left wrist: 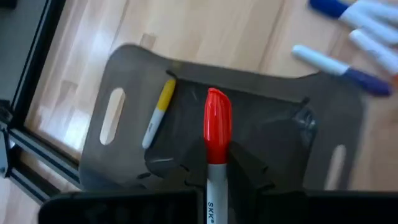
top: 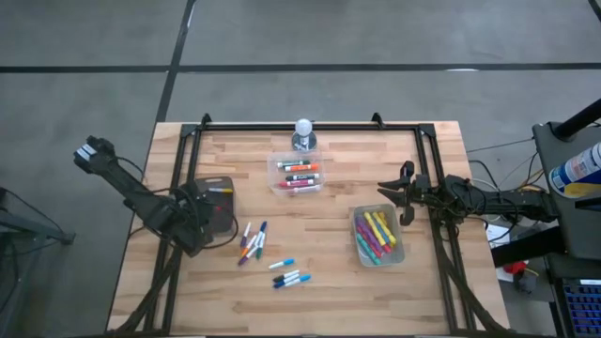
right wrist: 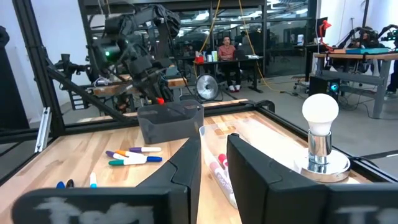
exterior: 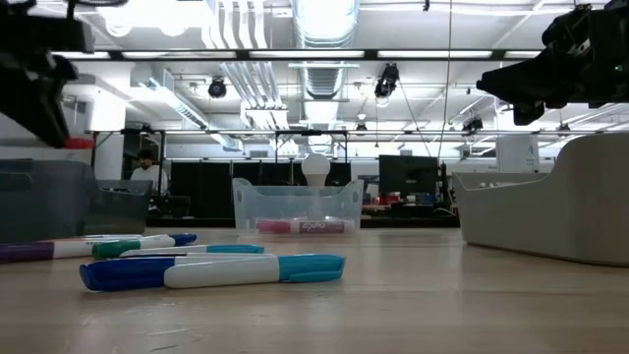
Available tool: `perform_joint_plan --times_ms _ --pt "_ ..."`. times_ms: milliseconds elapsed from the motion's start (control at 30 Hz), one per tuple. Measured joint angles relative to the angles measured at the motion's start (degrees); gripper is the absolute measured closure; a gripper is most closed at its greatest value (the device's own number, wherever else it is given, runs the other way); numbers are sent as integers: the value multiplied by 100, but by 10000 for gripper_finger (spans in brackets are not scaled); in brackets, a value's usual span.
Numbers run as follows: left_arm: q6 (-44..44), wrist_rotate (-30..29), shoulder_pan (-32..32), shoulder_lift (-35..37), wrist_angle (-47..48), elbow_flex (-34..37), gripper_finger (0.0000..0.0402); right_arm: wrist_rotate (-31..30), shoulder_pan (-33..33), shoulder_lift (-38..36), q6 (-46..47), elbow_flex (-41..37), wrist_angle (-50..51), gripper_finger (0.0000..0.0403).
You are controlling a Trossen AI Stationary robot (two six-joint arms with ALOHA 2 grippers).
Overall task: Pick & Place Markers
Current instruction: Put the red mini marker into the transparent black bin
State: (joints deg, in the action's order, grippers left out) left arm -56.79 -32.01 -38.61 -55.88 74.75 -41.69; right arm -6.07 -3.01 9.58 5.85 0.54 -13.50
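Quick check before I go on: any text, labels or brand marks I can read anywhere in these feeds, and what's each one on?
"SK", cut off by the picture's edge: on the white barrel of the red marker that the left gripper holds above the grey tray.
Printing on the marker in the clear tub: too blurred to read.
Nothing else is legible.

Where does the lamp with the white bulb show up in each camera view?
High view: lamp at the table's far edge, middle, behind the centre tub.
Low view: bulb mid-picture, behind that tub.
Left wrist view: not in it.
Right wrist view: lamp at right, on a round metal base.
Shared landmark: the centre tub beside it.
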Motion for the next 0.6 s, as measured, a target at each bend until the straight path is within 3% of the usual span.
perform_joint_plan --times_ms 300,600 --pt "161 325 89 -2 -688 639 363 0 1 -4 4 0 0 318" --pt "191 381 209 -2 -898 605 361 0 0 -4 3 0 -1 322"
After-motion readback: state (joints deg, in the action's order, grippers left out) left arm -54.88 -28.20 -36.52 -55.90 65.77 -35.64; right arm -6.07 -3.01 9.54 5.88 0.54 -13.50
